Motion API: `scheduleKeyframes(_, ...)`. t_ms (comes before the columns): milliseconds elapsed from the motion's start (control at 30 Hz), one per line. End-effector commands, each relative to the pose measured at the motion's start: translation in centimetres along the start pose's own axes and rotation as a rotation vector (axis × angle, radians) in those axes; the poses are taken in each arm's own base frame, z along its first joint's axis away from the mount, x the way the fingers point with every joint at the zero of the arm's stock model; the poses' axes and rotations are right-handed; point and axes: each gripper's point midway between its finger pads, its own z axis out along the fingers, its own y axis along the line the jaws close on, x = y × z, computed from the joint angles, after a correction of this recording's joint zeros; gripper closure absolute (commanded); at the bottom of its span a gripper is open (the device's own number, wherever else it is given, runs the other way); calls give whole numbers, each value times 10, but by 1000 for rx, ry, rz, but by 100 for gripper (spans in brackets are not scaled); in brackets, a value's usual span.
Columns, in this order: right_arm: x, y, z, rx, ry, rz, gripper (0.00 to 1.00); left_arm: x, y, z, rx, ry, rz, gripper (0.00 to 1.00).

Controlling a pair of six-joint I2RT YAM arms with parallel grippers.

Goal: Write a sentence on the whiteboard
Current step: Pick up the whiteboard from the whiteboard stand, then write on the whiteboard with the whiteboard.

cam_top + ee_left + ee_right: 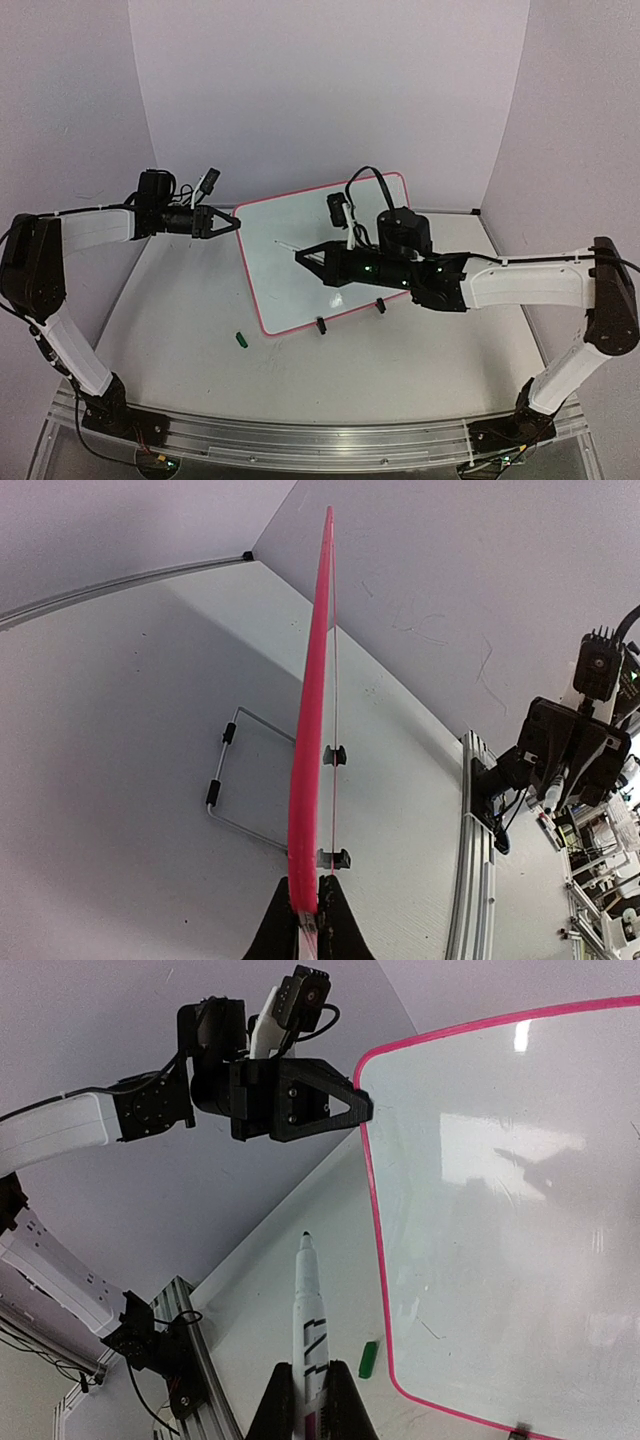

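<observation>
**Whiteboard pinched at one corner, marker held over its face**

Nearest the arm bases, a small green cap (241, 340) lies on the pale surface (180, 300), just off the near corner of the whiteboard (275, 265). The board is a white rectangle with rounded corners and a thin pink-red frame. It sits tilted, and two black clip feet (321, 325) on its near long edge rest at the surface. Its face reads plain white in the top view.

Over the middle of the board, the right hand (300, 257) is closed around a white marker (288, 247). The dark tip is bare and points toward the board's left side. Whether the tip touches the face cannot be told.

Farther back, the left hand (232, 224) is clamped shut on the frame at the board's far-left corner.

The left wrist view alone sees the board edge-on as a thin pink strip running up from the pinching fingers (338, 920). It also shows a bent wire stand (235, 780) behind the board. The right wrist view alone shows window glare and faint smudges on the glossy face, and black markings on the marker's barrel.
</observation>
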Motion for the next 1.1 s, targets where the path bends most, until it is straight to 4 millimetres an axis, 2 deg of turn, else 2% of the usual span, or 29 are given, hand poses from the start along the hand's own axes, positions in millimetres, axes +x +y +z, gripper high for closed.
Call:
scheduleKeyframes(0, -29, 14, 23, -40, -76, -25, 100, 16, -3, 5, 11, 38, 46, 100)
scheduleKeyframes(133, -34, 10, 45, -45, -76, -34, 100, 14, -4, 4, 2, 35, 58, 100)
scheduleKeyframes(200, -34, 1, 56, -39, -68, -22, 100, 16, -3, 4, 2, 38, 53, 100)
scheduleKeyframes(433, -45, -14, 79, -45, -73, -17, 100, 15, -3, 4, 3, 38, 49, 100)
scheduleKeyframes(800, -59, -38, 100, -20, -97, -15, 100, 14, -3, 5, 6, 37, 51, 100)
scheduleKeyframes(1067, -64, -51, 108, 0, -109, -13, 100, 14, -3, 5, 5, 37, 51, 100)
